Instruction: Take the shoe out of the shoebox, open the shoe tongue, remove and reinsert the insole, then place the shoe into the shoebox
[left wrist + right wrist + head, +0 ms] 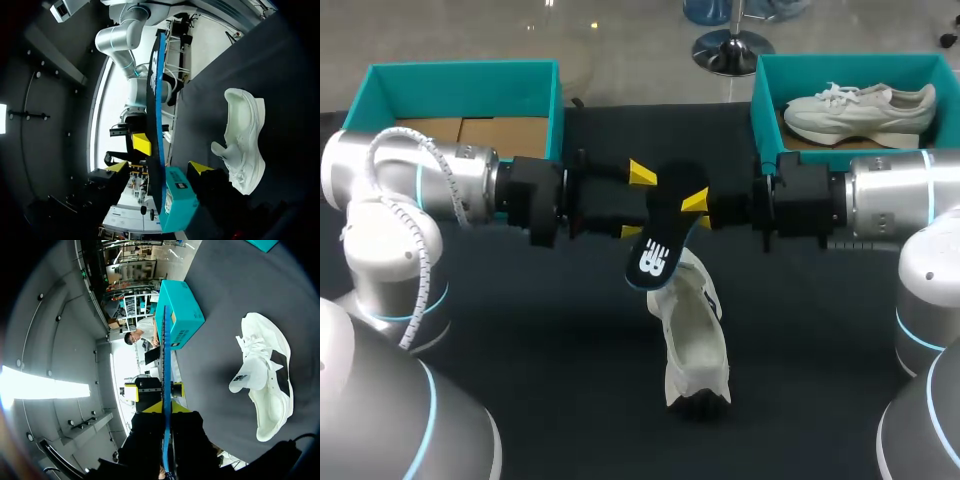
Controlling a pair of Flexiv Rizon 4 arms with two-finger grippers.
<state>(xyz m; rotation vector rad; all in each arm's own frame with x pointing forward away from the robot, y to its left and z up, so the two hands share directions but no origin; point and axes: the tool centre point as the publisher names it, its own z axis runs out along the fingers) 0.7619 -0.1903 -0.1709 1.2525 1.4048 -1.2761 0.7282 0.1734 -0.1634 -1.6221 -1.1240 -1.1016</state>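
Insole held up between our two grippers, shoe on the worktop beneath

We see the black, blue-edged insole (665,235) (156,100) (166,365) held in mid-air over the middle of the dark worktop (520,330), edge-on to both wrists. Our right gripper (688,205) (166,409) has its jaws pressed onto it from both sides. Our left gripper (636,203) (159,169) faces it with jaws spread wide, the insole passing between them and touching neither. The white shoe (695,335) (245,145) (267,385) lies on the worktop just below the insole's hanging end, apart from both grippers. Behind stand two teal boxes: the left shoebox (460,68) and the right shoebox (850,58), which holds a second shoe (860,108).
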